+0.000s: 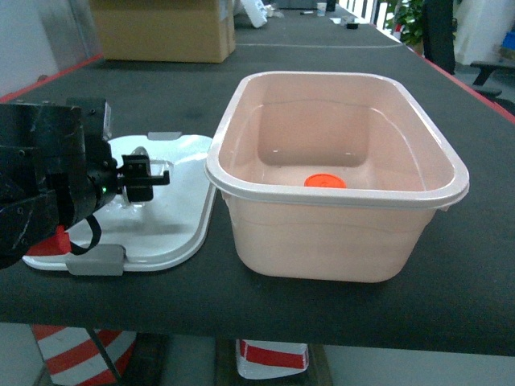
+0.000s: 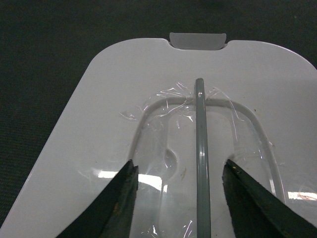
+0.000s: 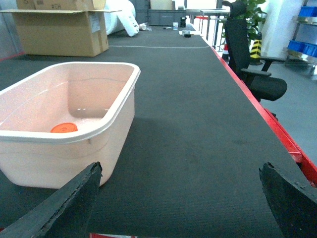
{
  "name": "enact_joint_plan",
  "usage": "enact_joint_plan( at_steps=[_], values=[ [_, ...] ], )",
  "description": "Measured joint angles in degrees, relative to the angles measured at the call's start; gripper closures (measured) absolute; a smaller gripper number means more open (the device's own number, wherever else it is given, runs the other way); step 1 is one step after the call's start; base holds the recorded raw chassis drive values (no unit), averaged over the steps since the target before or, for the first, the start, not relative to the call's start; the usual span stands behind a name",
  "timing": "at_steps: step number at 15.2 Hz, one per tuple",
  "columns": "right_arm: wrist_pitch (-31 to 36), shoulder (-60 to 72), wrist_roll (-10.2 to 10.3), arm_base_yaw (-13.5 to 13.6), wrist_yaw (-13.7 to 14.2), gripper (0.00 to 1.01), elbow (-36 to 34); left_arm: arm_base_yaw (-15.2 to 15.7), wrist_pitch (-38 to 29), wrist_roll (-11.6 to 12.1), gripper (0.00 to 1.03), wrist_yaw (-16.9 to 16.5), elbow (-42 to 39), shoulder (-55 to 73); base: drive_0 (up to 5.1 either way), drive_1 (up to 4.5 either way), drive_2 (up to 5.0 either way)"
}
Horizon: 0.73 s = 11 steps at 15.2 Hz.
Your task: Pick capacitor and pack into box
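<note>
The box (image 1: 322, 241) is a pale pink tub standing uncovered at the table's middle, also in the right wrist view (image 3: 119, 99). On its floor lies the capacitor (image 1: 325, 182) (image 3: 64, 128), a flat orange disc. The white lid (image 1: 173, 225) (image 2: 99, 124) lies flat left of the box, with grey latches (image 1: 95, 261) (image 2: 197, 40). My left gripper (image 1: 149, 178) (image 2: 180, 166) is open just above the lid, its fingers either side of the thin grey handle (image 2: 200, 148) and apart from it. My right gripper (image 3: 181, 168) is wide open over bare mat right of the box, holding nothing.
A brown cardboard carton (image 1: 165, 30) stands at the far back left. The table's red edge (image 3: 277, 144) runs along the right, with an office chair (image 3: 252, 74) and blue bins (image 3: 304, 47) beyond it. A red-and-white striped cone (image 1: 80, 354) shows below the front edge.
</note>
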State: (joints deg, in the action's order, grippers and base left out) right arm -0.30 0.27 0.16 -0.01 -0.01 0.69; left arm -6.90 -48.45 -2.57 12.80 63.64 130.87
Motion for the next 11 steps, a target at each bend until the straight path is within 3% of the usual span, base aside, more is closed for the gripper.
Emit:
enact_joint_plan(
  at_steps=[4, 5, 11],
  values=[
    [0.0, 0.0, 0.0, 0.0, 0.0, 0.03, 0.0, 0.2, 1.2, 0.0, 0.95, 0.0, 2.0, 1.8, 0.0, 0.0, 0.0],
    [0.0, 0.0, 0.0, 0.0, 0.0, 0.03, 0.0, 0.0, 1.2, 0.0, 1.01, -0.1, 2.1, 1.8, 0.0, 0.0, 0.0],
    [0.0, 0.0, 0.0, 0.0, 0.0, 0.03, 0.0, 1.0, 3.7, 0.0, 1.01, 2.1, -0.9, -4.8, 0.0, 0.0, 0.0]
  ],
)
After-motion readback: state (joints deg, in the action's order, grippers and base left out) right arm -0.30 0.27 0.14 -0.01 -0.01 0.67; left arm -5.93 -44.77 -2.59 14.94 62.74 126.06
